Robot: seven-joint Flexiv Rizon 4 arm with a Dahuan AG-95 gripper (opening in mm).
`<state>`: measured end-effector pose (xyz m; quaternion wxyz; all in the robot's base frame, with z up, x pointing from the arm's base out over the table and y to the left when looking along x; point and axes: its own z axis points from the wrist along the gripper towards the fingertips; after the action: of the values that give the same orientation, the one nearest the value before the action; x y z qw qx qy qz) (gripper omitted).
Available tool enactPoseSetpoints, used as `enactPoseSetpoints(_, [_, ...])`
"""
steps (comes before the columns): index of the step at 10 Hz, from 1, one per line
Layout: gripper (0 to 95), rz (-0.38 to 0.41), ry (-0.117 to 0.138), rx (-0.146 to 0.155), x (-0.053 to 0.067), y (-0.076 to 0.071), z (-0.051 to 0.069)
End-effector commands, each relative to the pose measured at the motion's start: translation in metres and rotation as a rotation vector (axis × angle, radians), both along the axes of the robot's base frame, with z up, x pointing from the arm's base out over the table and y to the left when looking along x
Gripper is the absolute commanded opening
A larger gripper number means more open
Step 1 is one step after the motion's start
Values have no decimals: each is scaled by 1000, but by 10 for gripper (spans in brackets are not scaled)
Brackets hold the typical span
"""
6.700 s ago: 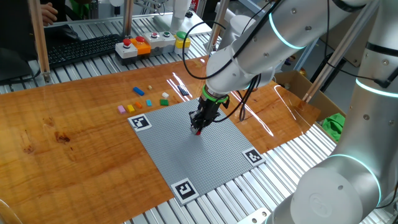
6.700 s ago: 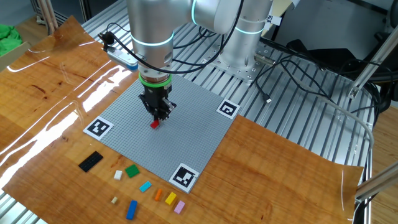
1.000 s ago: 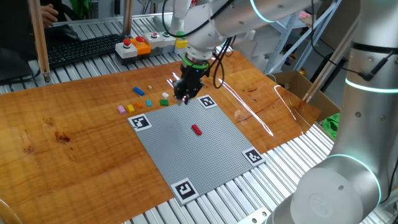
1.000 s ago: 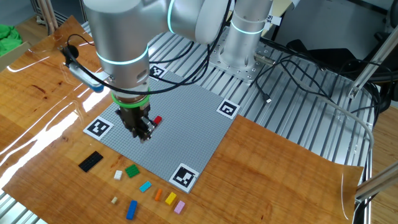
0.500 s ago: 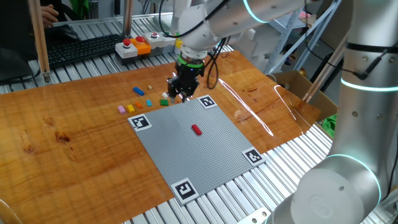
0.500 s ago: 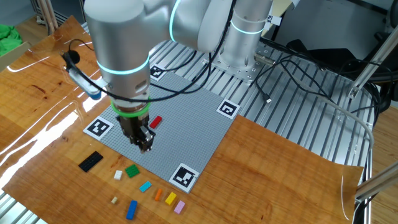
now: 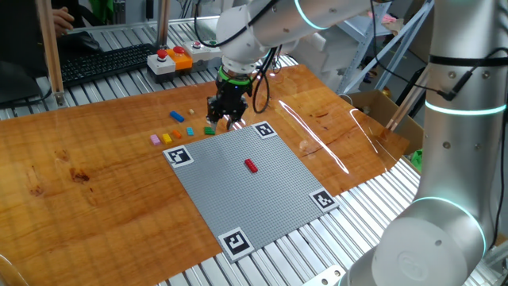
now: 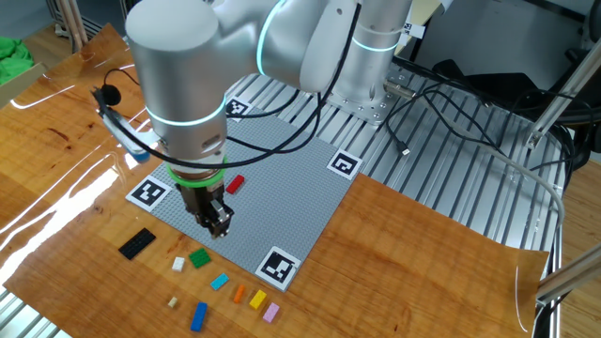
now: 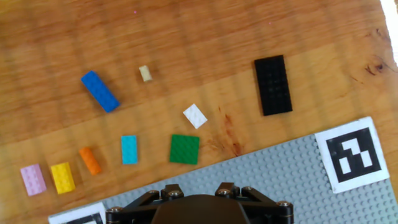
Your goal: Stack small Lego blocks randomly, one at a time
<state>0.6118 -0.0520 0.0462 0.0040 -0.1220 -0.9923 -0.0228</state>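
A red brick (image 7: 251, 165) sits alone on the grey baseplate (image 7: 262, 199), also seen in the other fixed view (image 8: 235, 184). My gripper (image 7: 222, 119) hangs over the plate's edge nearest the loose bricks (image 8: 218, 225), empty, its jaws apart. The hand view shows below me a green brick (image 9: 185, 149), white (image 9: 195, 116), cyan (image 9: 129, 149), orange (image 9: 90, 160), yellow (image 9: 63, 177), pink (image 9: 32, 179), blue (image 9: 99, 91) and tan (image 9: 145, 73) bricks, all on the wood. The green brick (image 8: 198, 257) lies closest to the gripper.
A black flat plate (image 9: 272, 84) lies on the wood beside the bricks. Black-and-white markers (image 9: 351, 152) sit at the baseplate's corners. Button boxes (image 7: 173, 59) and a keyboard (image 7: 103, 63) stand at the table's far side. A cardboard box (image 7: 373, 107) is off the right edge.
The gripper has moved away from the red brick, across the baseplate toward the row of loose bricks. The red brick stays where it was set down.
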Motion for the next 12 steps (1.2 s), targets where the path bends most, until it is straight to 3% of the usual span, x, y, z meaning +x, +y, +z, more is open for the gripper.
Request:
enactPoseSetpoints(1, [190, 144, 37, 6, -13, -2, 1])
enactPoseSetpoints(2, [190, 201, 41, 10, -26, -4, 0])
enactPoseSetpoints(3, [0, 241, 47, 10, -36, -5, -1])
enactPoseSetpoints(5, [0, 328, 43, 21, -65, -8, -5])
enactPoseSetpoints(7, [0, 394, 33, 66, -92, -15, -8])
enactPoseSetpoints(8, [0, 436, 33, 61, -102, -16, -9])
enactPoseSetpoints(12, [0, 438, 34, 57, -119, -19, -9])
